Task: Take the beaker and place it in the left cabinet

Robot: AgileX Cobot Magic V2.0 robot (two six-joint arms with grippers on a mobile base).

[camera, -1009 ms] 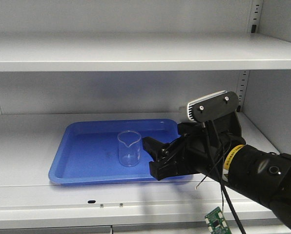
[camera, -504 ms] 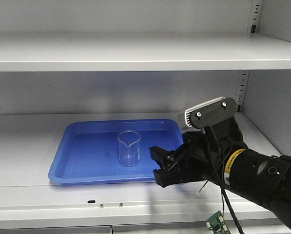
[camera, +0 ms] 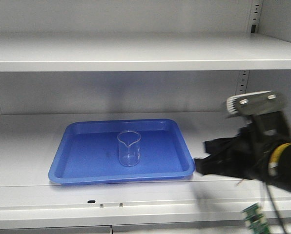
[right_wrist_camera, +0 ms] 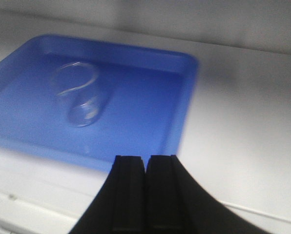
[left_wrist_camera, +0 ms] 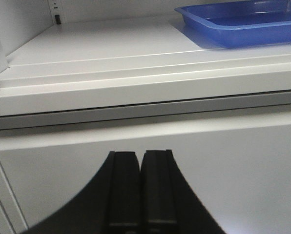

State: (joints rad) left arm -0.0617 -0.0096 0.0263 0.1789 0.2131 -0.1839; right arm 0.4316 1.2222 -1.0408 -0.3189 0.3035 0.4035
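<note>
The clear glass beaker (camera: 129,148) stands upright in the blue tray (camera: 87,165) on the grey cabinet's middle shelf (camera: 23,141). It also shows in the right wrist view (right_wrist_camera: 79,95), inside the tray (right_wrist_camera: 150,107). My right gripper (camera: 200,165) is shut and empty, to the right of the tray and clear of it; its jaws are pressed together (right_wrist_camera: 145,158). My left gripper (left_wrist_camera: 140,155) is shut and empty, low in front of the cabinet's lower panel, with the tray (left_wrist_camera: 243,22) up at the right.
An upper shelf (camera: 135,51) spans above the tray. The cabinet's right wall and perforated rail (camera: 243,85) stand close to my right arm. A small green circuit board (camera: 253,217) hangs below the arm.
My right gripper has pulled back to the right, away from the beaker and off the tray, and its jaws have closed. The beaker stays upright in the tray.
</note>
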